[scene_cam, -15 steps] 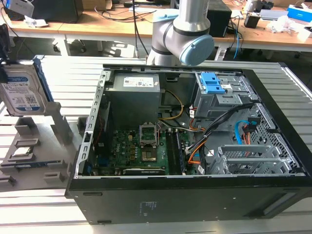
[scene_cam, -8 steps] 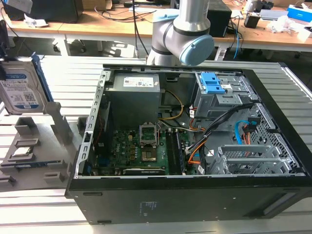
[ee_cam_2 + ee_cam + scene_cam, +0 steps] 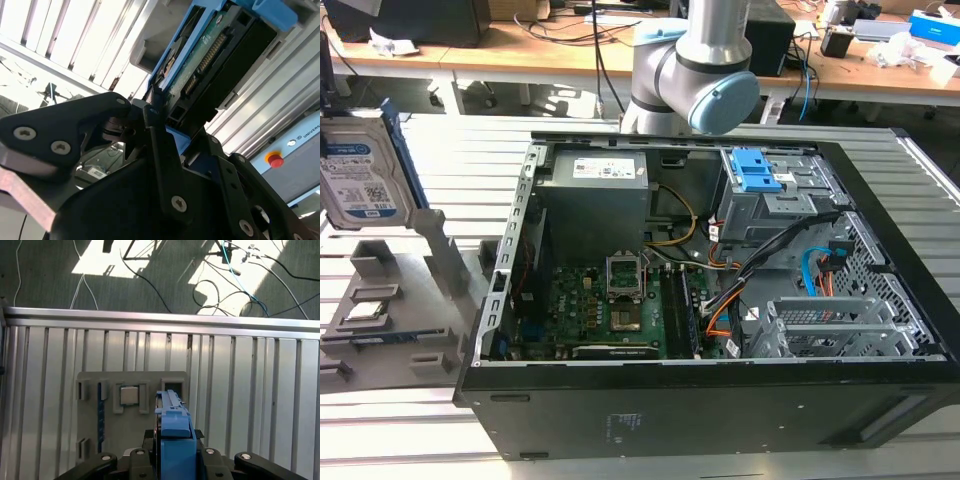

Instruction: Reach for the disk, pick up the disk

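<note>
gripper [image 3: 172, 453] clamped on disk [image 3: 172, 425] blue-railed edges | disk seemingly hanging clear above grey holder [image 3: 125, 440]

Slatted aluminium table [image 3: 460, 160] spans frame in exterior view. Open black computer case [image 3: 670, 415] sits on it, centre to right. Grey slotted fixture plate [image 3: 425, 310] lies flat on slats, lower left, just beside case.
</note>
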`<control>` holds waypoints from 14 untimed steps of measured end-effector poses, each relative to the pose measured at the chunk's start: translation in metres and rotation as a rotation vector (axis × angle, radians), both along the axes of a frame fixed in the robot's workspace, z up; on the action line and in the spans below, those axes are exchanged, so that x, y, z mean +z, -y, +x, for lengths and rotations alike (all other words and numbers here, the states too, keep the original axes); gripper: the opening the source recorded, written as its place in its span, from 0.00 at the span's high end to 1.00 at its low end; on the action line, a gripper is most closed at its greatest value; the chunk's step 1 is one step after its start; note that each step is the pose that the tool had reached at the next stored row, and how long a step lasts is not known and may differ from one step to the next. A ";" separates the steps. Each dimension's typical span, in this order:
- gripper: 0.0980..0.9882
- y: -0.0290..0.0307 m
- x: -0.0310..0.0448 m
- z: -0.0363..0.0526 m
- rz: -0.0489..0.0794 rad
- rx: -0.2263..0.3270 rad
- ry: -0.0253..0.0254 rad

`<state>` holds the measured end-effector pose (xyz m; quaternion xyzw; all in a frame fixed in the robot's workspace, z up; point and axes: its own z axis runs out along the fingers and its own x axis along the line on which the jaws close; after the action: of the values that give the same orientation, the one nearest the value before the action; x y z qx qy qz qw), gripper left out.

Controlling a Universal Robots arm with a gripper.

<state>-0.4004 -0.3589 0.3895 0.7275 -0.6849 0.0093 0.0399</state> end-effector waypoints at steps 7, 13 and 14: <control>0.70 0.0000 0.0105 0.0001 -0.002 0.000 0.0000; 0.70 0.0000 0.0206 0.0002 -0.004 0.000 0.0000; 0.70 0.0000 0.0239 0.0002 -0.004 0.000 -0.0001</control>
<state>-0.4002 -0.3589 0.4134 0.7274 -0.6849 0.0108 0.0415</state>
